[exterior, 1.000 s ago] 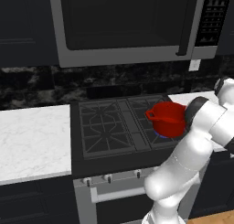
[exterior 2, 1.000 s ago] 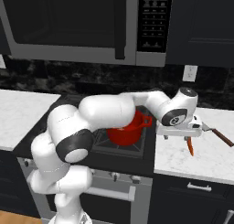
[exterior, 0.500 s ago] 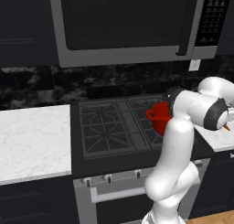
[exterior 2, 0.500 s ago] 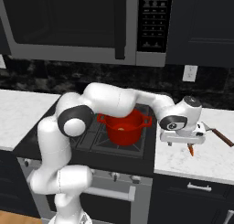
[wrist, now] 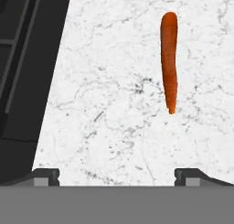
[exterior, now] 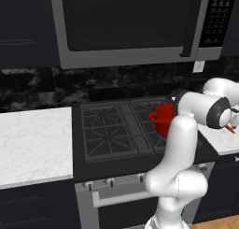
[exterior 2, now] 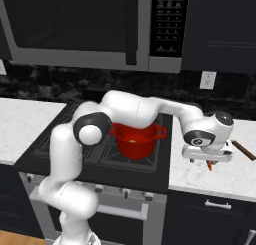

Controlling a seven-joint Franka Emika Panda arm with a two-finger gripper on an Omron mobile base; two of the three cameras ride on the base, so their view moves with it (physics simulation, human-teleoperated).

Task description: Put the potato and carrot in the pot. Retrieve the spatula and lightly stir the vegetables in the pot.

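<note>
The carrot (wrist: 169,58) lies flat on the white marble counter (wrist: 105,104), a slim orange piece ahead of my gripper (wrist: 117,176) and to the right of its centre line. The jaws stand wide open and hold nothing. From the right base view, my gripper (exterior 2: 207,159) hovers low over the counter right of the stove, and the carrot's tip (exterior 2: 209,165) pokes out beneath it. The red pot (exterior 2: 136,139) stands on the stove's right burner, with a small pale potato (exterior 2: 131,140) inside. The spatula (exterior 2: 243,150) lies on the counter just right of the hand. My arm partly hides the pot (exterior: 162,118).
The black stove (exterior: 112,130) edge (wrist: 27,58) runs close to the left of the hand. A microwave (exterior: 126,22) hangs above the stove. White counter (exterior: 32,144) stretches left of the stove, and a wall outlet (exterior 2: 206,80) sits behind the right counter.
The arm has moved a little further right above the right counter, and the hand has come down over the carrot. The jaws stayed open.
</note>
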